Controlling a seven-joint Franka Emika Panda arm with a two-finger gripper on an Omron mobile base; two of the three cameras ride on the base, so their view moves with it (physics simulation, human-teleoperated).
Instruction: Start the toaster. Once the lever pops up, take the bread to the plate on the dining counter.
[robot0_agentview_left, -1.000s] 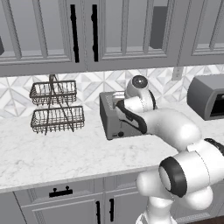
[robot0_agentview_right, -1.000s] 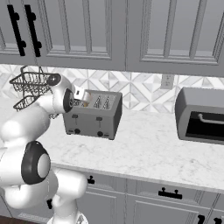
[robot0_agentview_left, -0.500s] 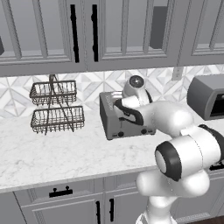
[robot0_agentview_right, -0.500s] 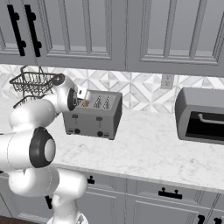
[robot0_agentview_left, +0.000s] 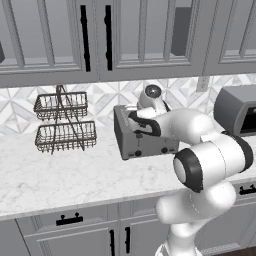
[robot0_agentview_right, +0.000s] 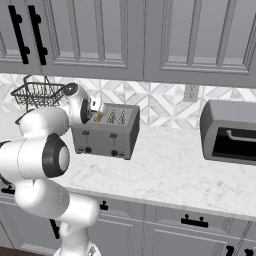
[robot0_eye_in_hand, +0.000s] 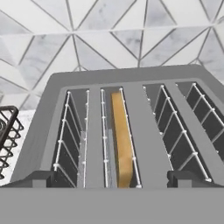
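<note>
The grey four-slot toaster (robot0_agentview_left: 150, 148) (robot0_agentview_right: 105, 136) (robot0_eye_in_hand: 131, 83) stands on the marble wall counter against the patterned tiles. The bread (robot0_eye_in_hand: 122, 140), a thin orange-brown slice, sits upright deep in the second slot from the left in the hand view. A sliver of it shows as well at the toaster's top (robot0_agentview_right: 99, 118). My gripper (robot0_eye_in_hand: 113, 179) (robot0_agentview_right: 95, 107) hangs just above the toaster's near top edge. It is open, with one fingertip on each side of the slots and nothing between them. The plate and the dining counter are out of view.
A two-tier black wire basket (robot0_agentview_left: 65, 122) (robot0_agentview_right: 37, 94) stands left of the toaster. A larger grey microwave-like box (robot0_agentview_left: 237, 110) (robot0_agentview_right: 230, 132) sits to the right. Grey upper cabinets (robot0_agentview_left: 100, 35) hang low over the counter (robot0_agentview_left: 60, 175).
The arm's elbow has swung up and in toward the toaster. The hand stays over the toaster's top with the jaws still open.
</note>
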